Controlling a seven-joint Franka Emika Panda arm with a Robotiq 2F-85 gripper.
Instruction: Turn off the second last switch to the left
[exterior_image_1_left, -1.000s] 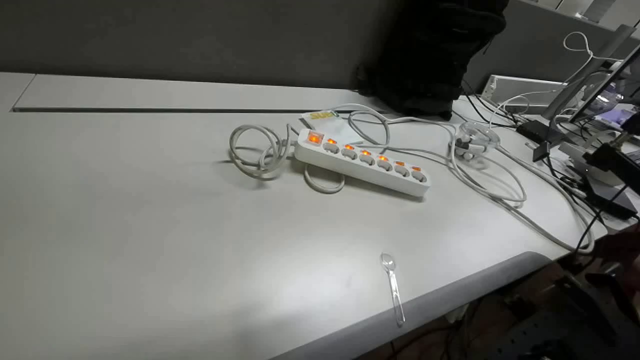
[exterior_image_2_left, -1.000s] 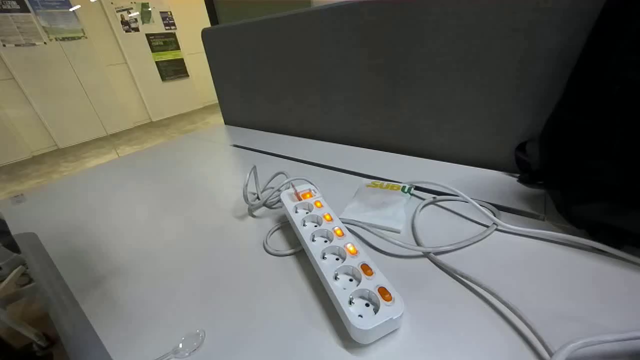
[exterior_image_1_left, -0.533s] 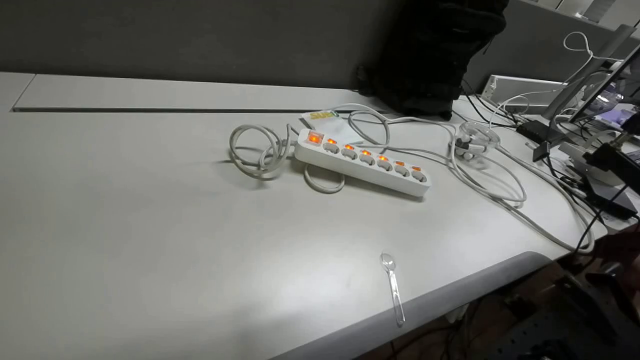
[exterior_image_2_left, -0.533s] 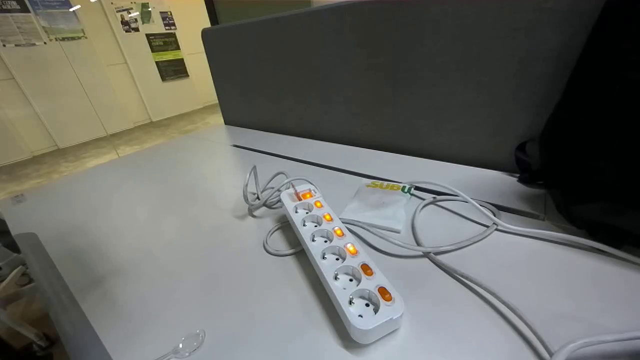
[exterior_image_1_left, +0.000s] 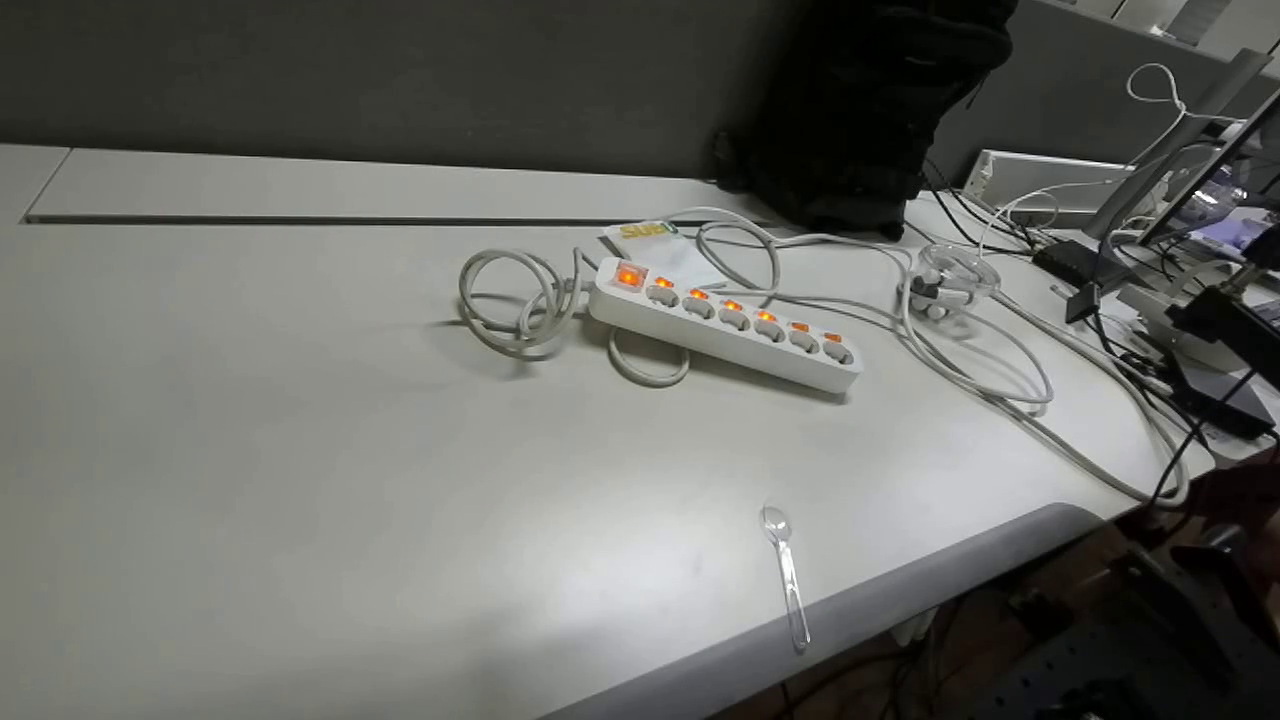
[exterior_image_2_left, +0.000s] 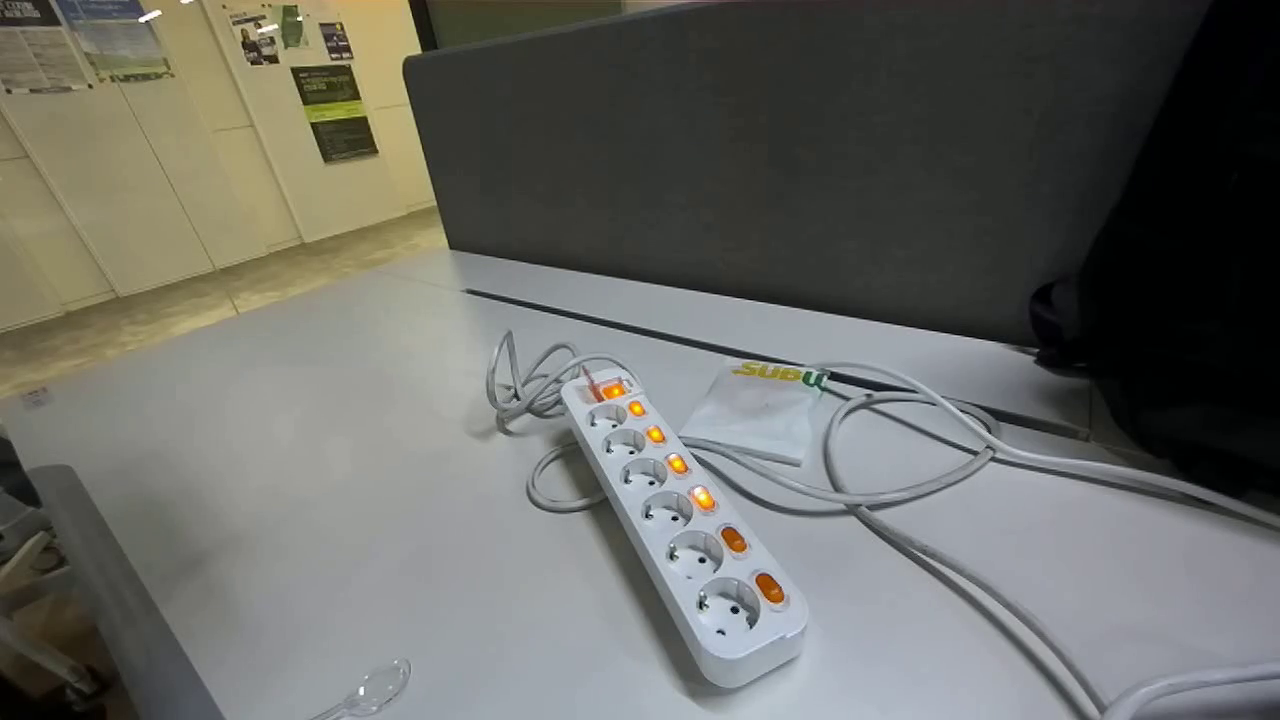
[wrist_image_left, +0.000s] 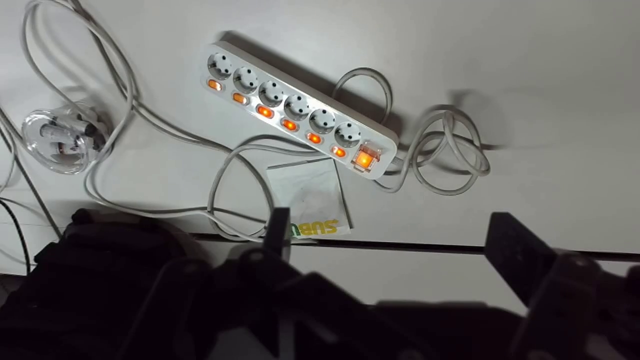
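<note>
Pale grey, the surface (exterior_image_1_left: 330, 430) carries everything around the power strip (exterior_image_1_left: 720, 344). Clear of the strip hangs the gripper (wrist_image_left: 390, 220), its jaws parted wide on nothing; bringing them together should make a neater tip for pressing. A cable loop (exterior_image_1_left: 650, 381) beside the strip seems to run beneath it, so a hard push might rock or slide it. Judged by the exterior views, the switch (exterior_image_2_left: 655, 434) is the second small rocker from the strip's main switch (exterior_image_2_left: 612, 391); it glows between lit rockers (exterior_image_2_left: 678, 463), so a short, straight, centred push looks wisest. Only the wrist view shows the gripper. A clear tub (wrist_image_left: 35, 147), past the strip's other end, appears there and in an exterior view, but not in both. The plastic spoon (exterior_image_1_left: 788, 585), well apart from the strip, shows in both exterior views but not from the wrist. Turned about, the wrist view puts two unlit rockers (wrist_image_left: 240, 98) at the strip's left end, a likely trap when counting.
</note>
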